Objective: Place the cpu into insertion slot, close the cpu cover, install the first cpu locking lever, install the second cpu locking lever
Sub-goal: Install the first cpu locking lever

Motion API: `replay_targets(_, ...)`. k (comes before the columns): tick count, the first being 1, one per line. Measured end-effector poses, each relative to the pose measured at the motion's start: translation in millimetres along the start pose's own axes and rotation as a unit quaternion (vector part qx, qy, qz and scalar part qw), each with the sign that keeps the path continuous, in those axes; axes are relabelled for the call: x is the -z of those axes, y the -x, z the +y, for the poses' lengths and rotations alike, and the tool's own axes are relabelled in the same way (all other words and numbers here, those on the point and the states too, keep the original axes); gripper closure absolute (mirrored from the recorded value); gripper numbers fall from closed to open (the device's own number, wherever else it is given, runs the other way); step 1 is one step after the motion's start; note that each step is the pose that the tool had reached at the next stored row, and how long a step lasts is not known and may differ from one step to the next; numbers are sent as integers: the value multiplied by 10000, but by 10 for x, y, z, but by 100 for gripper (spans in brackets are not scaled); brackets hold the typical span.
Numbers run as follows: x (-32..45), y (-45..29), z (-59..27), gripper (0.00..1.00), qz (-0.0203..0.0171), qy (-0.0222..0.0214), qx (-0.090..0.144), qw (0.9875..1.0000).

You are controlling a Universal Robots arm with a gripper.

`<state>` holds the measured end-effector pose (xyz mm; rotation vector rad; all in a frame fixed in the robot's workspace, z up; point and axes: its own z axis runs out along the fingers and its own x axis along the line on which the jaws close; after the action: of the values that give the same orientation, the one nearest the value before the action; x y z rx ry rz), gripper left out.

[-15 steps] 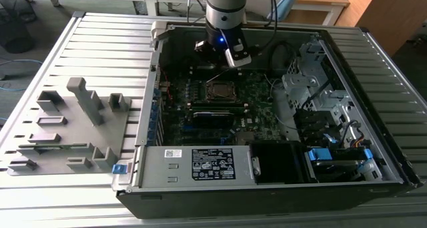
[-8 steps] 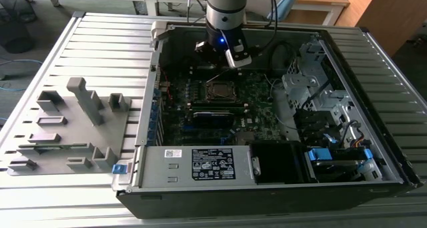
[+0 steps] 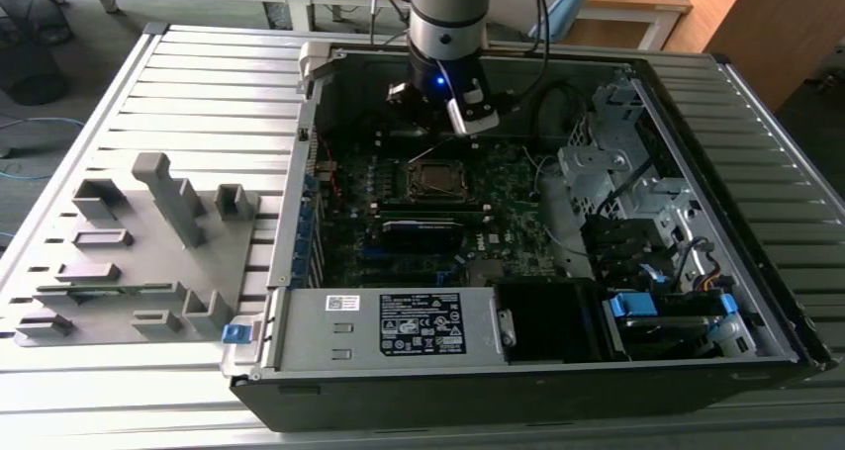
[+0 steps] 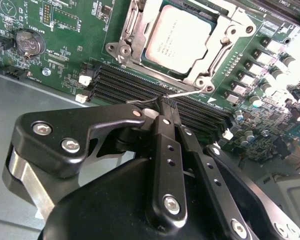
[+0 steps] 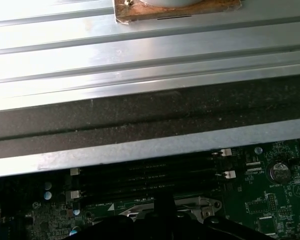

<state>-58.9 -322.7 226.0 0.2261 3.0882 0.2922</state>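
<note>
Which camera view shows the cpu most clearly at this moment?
The second wrist view: the cpu lies close and large, its silver-grey top framed by the cpu cover. In the exterior view the cpu is a small square far off. The first wrist view catches a silvery edge of the insertion slot.

**Clearance around the socket [image 3: 433, 178] inside the open computer case [image 3: 528, 396].**
Above the socket the case is open, and the board [image 3: 509, 188] beside it lies low. The arm [image 3: 446, 35] hangs over the socket's far side. Long black slots [image 4: 132, 84] run just beside the socket. A black module [image 3: 422, 234] stands near it on the camera side, with the power supply box [image 3: 383, 326] beyond. A metal drive cage [image 3: 601, 173] and cables [image 3: 561, 99] crowd the exterior view's right of it; the case wall [image 3: 288, 242] closes the left.
</note>
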Motion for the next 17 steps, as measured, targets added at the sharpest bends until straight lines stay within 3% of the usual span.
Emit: replay_targets(17, -24, 16, 13, 90, 0, 1, 0, 10000)
